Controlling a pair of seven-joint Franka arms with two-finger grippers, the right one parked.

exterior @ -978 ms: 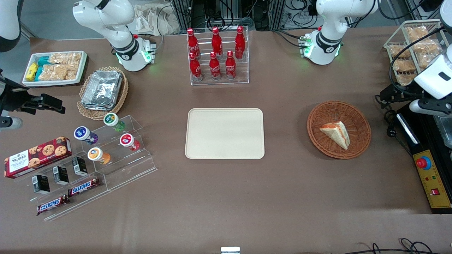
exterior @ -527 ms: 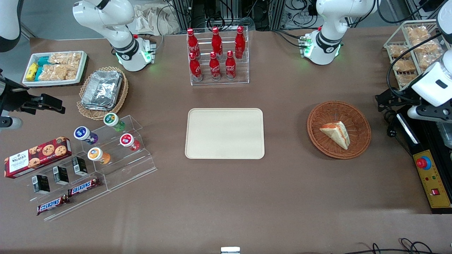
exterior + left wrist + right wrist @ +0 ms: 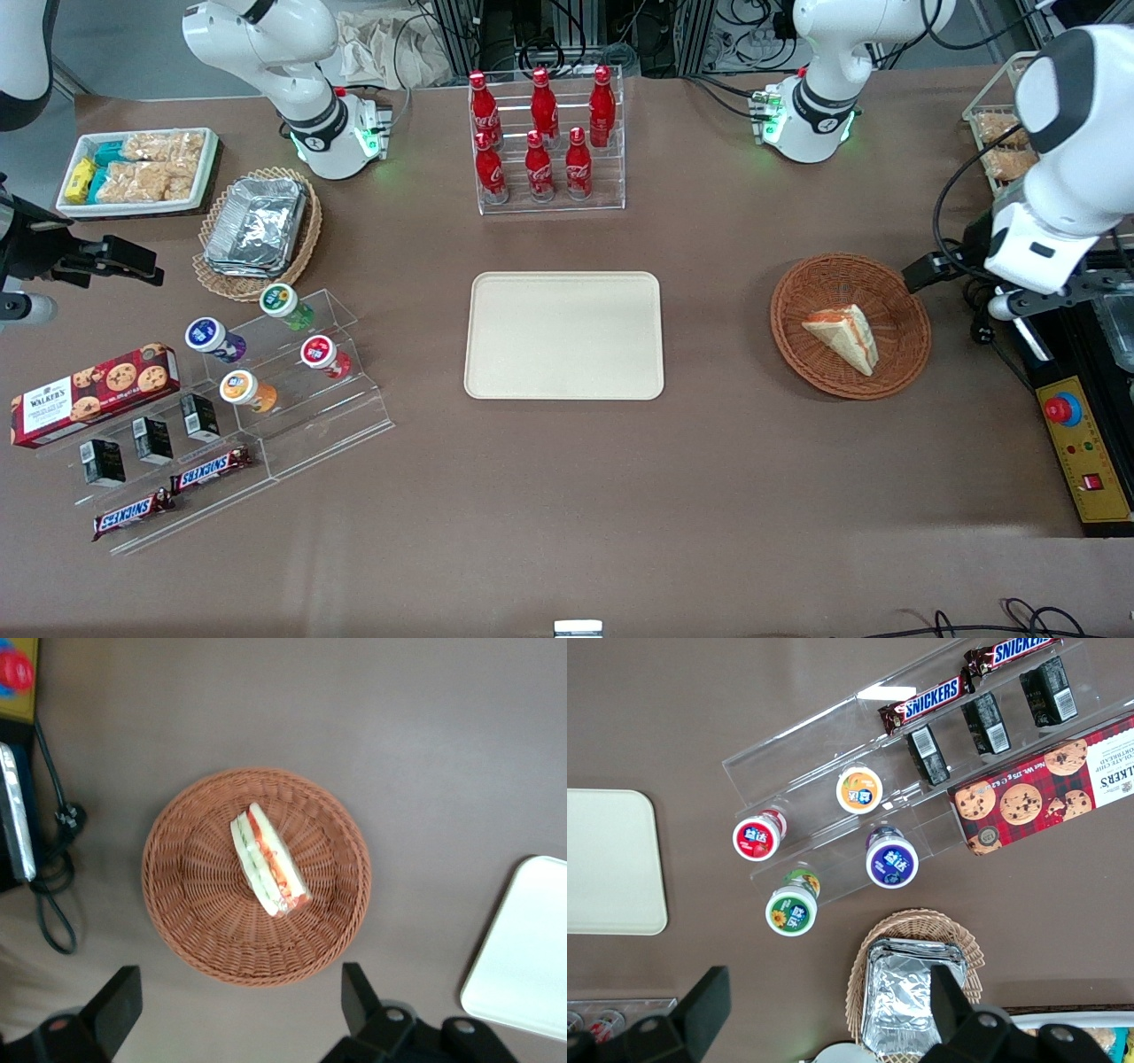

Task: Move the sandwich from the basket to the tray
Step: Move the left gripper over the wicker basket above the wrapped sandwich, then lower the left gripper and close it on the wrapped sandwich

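The sandwich (image 3: 842, 338) lies on its side in the middle of the reddish-brown basket (image 3: 904, 354), its orange-red and green filling showing along one edge in the left wrist view (image 3: 268, 860). The basket (image 3: 186, 904) sits on the brown surface (image 3: 567, 496) toward the working arm's end, well apart from the cream tray (image 3: 564, 335), which lies flat at the middle of the surface; a corner of the tray (image 3: 523, 952) shows in the wrist view too. The gripper (image 3: 239, 1014) hangs above the basket, high over it and touching nothing, with its jaws spread wide apart and nothing between them; the two dark fingers (image 3: 124, 1001) frame the basket's rim from above. In the front view the left arm's white wrist (image 3: 1032, 248) sits just beside the basket, over the surface's edge near the yellow control box (image 3: 1085, 452). A rack of red bottles (image 3: 542, 137) stands farther from the front camera than the tray
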